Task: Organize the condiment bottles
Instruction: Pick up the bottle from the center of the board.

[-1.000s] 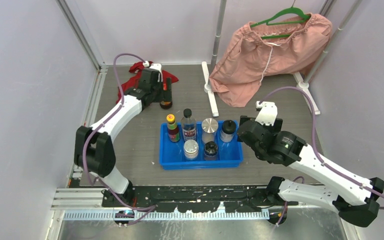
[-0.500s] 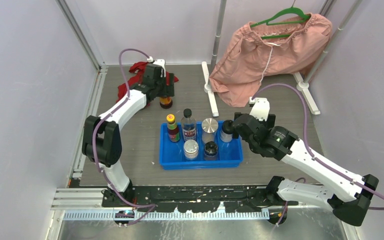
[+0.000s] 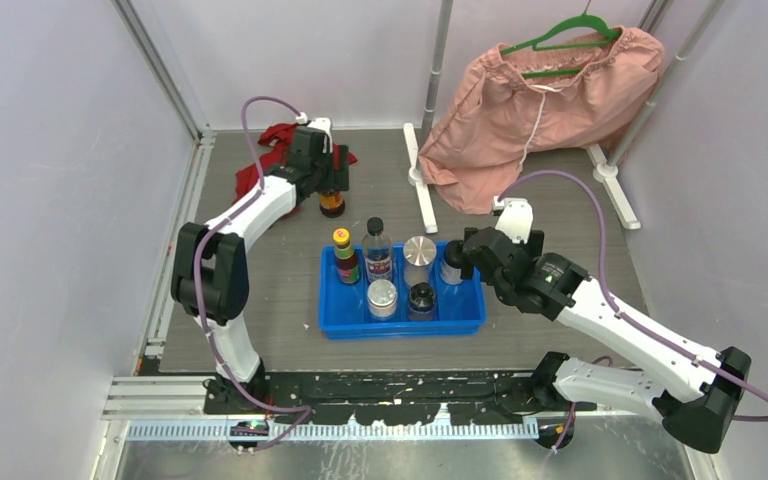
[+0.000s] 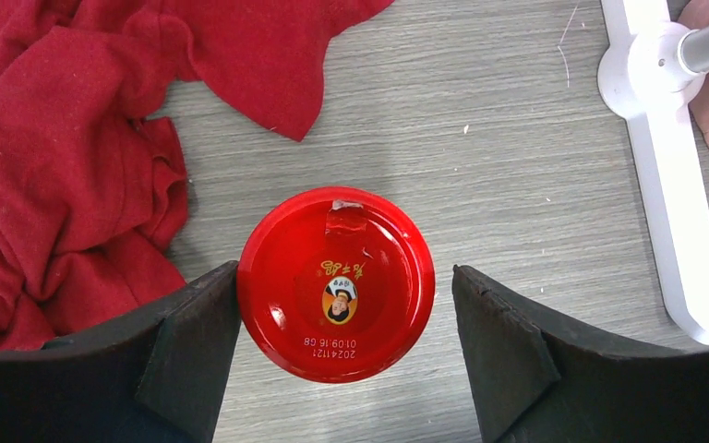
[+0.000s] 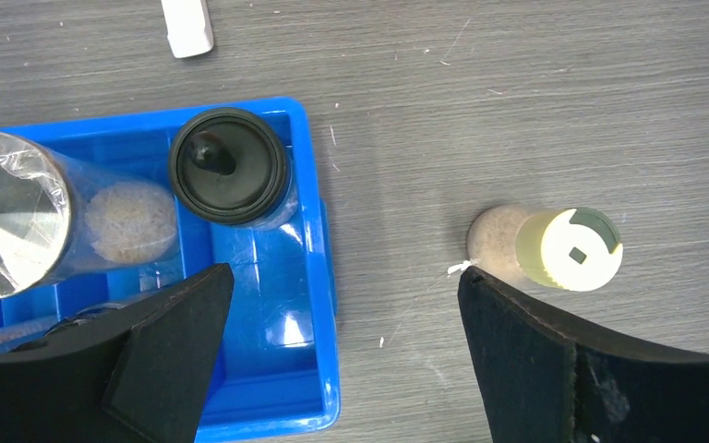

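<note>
My left tool is spread wide astride the red-capped bottle, which stands upright on the grey wood-grain desk at the far left, outside the tray. Its cap is a glossy round plastic disc with a small printed portrait and a date stamp. The black finger on one side looks to touch the rim, while the other stands off with a clear gap. From overhead the bottle's body reads as dark glass. A crumpled red cloth lies just beside it, and a white stand foot sits off to the other side.

My right tool is likewise wide apart and pinches nothing, hovering over the right-hand end wall of the blue plastic tray. Past its matte black fingers I see the black-capped bottle in the tray's far right corner, its lid round with a small nub. Next to it is a clear jar with a brushed silver lid and beige contents. On the desk outside the tray stands a beige bottle with a pale yellow cap, apart from the tray wall.

The overhead view shows the tray also holding a yellow-capped bottle, a clear bottle with a black screw cap, a short silver-lidded jar and a small dark bottle. Pink gathered shorts hang at the back.
</note>
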